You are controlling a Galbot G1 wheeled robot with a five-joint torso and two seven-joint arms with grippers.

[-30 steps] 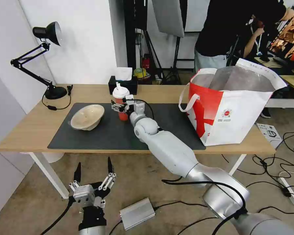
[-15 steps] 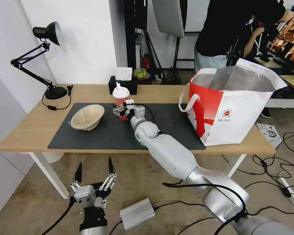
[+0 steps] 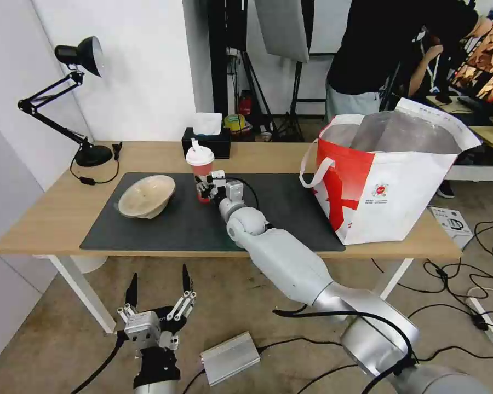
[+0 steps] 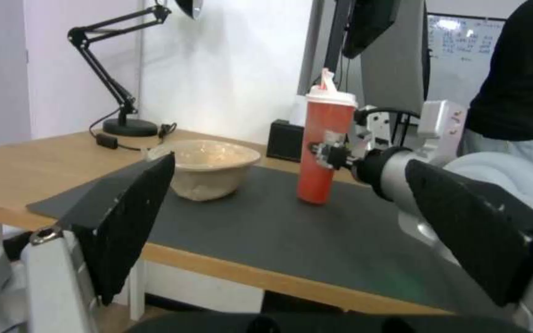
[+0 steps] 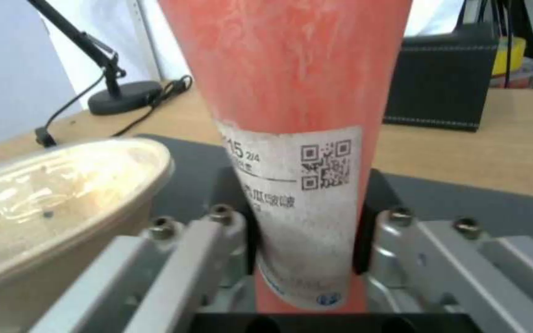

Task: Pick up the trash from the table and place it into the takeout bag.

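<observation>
The right gripper (image 3: 204,189) has its two fingers pressed against either side of the red drink cup (image 3: 201,171), low on the body where the white printed label sits; the cup stands upright on the dark grey mat (image 3: 290,202) with its white lid and straw on top. Just to its left on the mat rests the shallow beige pulp bowl (image 3: 147,195). The white and red takeout bag (image 3: 389,186) stands open at the right end of the table (image 3: 55,213). The left gripper (image 3: 158,298) is held above and in front of the table's front edge, fingers spread apart
</observation>
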